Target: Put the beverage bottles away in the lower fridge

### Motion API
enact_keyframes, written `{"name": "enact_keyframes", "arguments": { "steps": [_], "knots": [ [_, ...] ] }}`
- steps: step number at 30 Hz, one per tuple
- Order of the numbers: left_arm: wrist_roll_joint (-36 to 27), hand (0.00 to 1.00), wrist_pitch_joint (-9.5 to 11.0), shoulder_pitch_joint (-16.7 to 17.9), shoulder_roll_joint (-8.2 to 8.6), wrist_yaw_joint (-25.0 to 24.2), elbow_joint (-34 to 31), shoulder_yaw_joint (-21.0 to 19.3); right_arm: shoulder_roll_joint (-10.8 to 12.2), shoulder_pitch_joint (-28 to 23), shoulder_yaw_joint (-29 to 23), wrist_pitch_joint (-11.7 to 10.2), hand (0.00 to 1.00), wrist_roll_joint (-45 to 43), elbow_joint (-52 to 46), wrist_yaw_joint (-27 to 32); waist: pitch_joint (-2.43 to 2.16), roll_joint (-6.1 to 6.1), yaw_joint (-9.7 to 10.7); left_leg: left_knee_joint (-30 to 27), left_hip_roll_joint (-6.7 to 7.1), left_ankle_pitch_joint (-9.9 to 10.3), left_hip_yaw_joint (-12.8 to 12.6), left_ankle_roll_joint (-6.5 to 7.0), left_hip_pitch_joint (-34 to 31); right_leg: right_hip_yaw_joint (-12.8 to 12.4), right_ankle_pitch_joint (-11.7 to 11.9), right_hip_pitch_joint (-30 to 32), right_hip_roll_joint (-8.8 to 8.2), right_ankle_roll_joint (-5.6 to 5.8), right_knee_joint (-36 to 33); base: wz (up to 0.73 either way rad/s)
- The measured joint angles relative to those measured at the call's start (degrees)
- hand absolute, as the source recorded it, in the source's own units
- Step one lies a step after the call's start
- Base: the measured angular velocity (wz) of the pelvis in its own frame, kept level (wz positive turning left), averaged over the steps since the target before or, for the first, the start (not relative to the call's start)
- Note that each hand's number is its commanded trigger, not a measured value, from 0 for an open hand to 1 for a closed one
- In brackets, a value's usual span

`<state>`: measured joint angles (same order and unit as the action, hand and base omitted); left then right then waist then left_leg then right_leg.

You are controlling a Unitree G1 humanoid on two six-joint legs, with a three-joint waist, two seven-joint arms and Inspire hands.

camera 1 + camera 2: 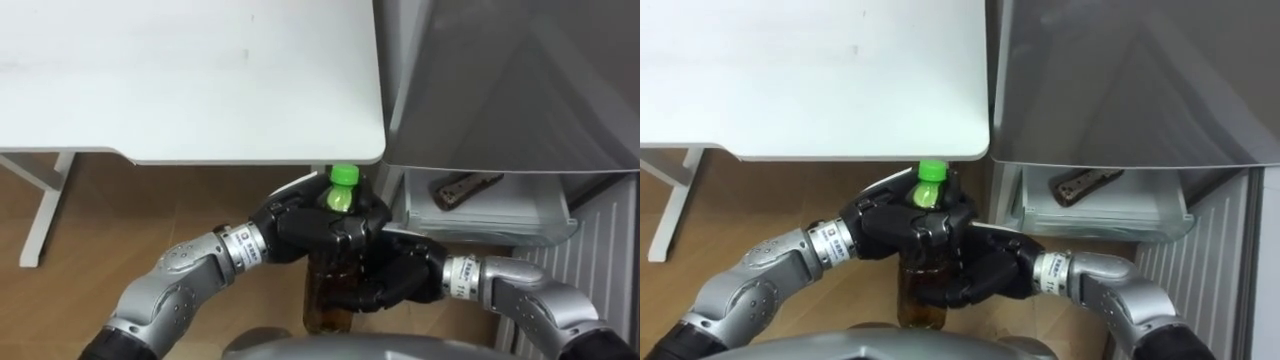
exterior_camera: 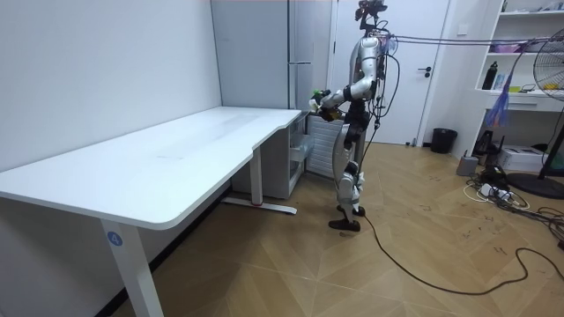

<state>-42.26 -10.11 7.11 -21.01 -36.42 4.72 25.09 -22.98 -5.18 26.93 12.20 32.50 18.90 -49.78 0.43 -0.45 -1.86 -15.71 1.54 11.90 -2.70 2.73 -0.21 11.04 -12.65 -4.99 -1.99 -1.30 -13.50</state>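
I hold a bottle of dark drink (image 1: 328, 300) with a green cap (image 1: 343, 175) upright in front of me, below the corner of the white table (image 1: 200, 80). My left hand (image 1: 305, 225) is curled round its upper part just under the cap. My right hand (image 1: 395, 280) wraps its lower part from the right. To the right stands the grey fridge (image 1: 520, 80) with its lower drawer (image 1: 490, 215) pulled open. In the room view I stand at the table's far end, facing the fridge (image 2: 295, 53), bottle (image 2: 322, 103) at chest height.
A dark flat object (image 1: 466, 187) lies in the open fridge drawer. The table's white leg (image 1: 45, 210) stands at the left over the wooden floor. In the room view, a fan (image 2: 551, 114) and shelves stand far right.
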Motion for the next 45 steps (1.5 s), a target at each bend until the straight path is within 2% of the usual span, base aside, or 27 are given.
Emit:
{"name": "enact_keyframes", "arguments": {
  "steps": [4, 5, 6, 14, 16, 24, 29, 33, 39, 45],
  "knots": [
    [0.02, 1.00, 0.00, 0.13, -0.27, 0.47, 0.03, 0.37, 0.05, -0.74, 0.83, -0.37, 1.00, 1.12, 0.00, 1.13, 0.22, 0.49, -0.01, 0.08, 0.01, 0.00, -0.02, 0.00, 0.05, 0.03, 0.00, 0.01, 0.00, 0.00, 0.10, 0.00],
    [0.02, 0.71, 0.00, 0.14, -0.34, 0.61, 0.03, 0.44, 0.04, -0.77, 0.87, -0.37, 1.00, 1.15, 0.01, 1.17, 0.26, 0.56, -0.01, 0.09, 0.02, 0.00, -0.02, 0.00, 0.05, 0.02, 0.00, 0.01, 0.00, 0.00, 0.12, 0.00],
    [0.02, 0.00, 0.00, 0.16, -0.37, 0.83, 0.03, 0.52, 0.05, -0.82, 0.93, -0.37, 1.00, 1.20, 0.01, 1.33, 0.29, 0.63, 0.00, 0.12, 0.02, 0.00, -0.09, 0.00, 0.02, -0.01, 0.00, 0.02, 0.01, 0.00, 0.24, 0.00],
    [0.02, 0.00, 0.01, 0.20, -0.46, 1.15, 0.04, 0.09, 0.07, -1.11, 0.96, -0.46, 1.00, 2.04, 0.01, 1.46, 0.31, 0.54, -0.02, 0.47, 0.06, 0.00, -0.19, -0.01, 0.55, -0.12, -0.02, -0.13, 0.02, 0.03, 0.87, 0.00],
    [0.11, 0.00, 0.53, -0.01, 0.32, 2.54, 0.04, -0.77, 0.28, -1.67, 0.98, -0.18, 1.00, 3.62, 0.73, 1.54, 0.35, 0.42, -0.09, 0.47, 0.06, 0.01, -0.21, -0.02, 0.46, -0.15, -0.01, -0.14, 0.02, 0.02, 0.86, 0.00],
    [0.34, 0.00, 0.57, -0.04, 1.21, 4.46, -0.06, -3.65, 0.83, -1.99, 0.90, 0.39, 1.00, 4.54, 0.97, 2.12, 0.29, 0.28, -0.09, 0.43, 0.05, 0.04, -0.21, -0.03, 0.40, -0.19, -0.01, -0.23, 0.03, 0.02, 0.85, 0.00],
    [0.36, 0.00, 0.85, -0.05, 1.16, 5.75, -3.74, -5.22, 0.73, -2.31, 0.92, 0.39, 1.00, 6.85, 0.97, 2.10, 0.10, -0.01, -0.33, 0.22, 0.05, 0.04, -0.22, -0.02, 0.33, -0.32, -0.01, -0.04, 0.02, 0.02, 0.83, 0.00],
    [1.17, 0.00, 0.96, -0.06, 0.91, 8.81, -7.34, -6.49, 0.86, -2.60, 0.90, 0.35, 1.00, 8.66, 1.02, 2.07, 0.04, -0.07, -0.38, 0.43, 0.05, 0.04, -0.31, -0.02, 0.63, -0.73, -0.01, 0.02, 0.08, 0.02, 0.77, -0.03],
    [2.41, 0.00, 2.16, -0.16, 0.94, 10.09, -12.85, -11.24, 0.30, -4.81, 0.44, 0.57, 1.00, 7.39, 2.93, 1.93, -0.04, 0.11, -1.25, 1.31, 0.08, 0.03, -0.44, -0.03, 1.91, -1.26, -0.01, -1.02, 0.15, 0.02, 0.91, -0.03],
    [2.37, 0.00, 4.17, -0.17, 1.31, 13.55, -15.13, -14.76, 0.49, -5.71, -1.68, 0.59, 1.00, 7.42, 3.57, 1.89, 0.25, 0.72, -1.58, 1.47, 0.08, 0.04, -0.36, -0.03, 1.86, -0.71, -0.01, -1.01, 0.15, 0.03, 0.89, 0.00]
  ]
}}
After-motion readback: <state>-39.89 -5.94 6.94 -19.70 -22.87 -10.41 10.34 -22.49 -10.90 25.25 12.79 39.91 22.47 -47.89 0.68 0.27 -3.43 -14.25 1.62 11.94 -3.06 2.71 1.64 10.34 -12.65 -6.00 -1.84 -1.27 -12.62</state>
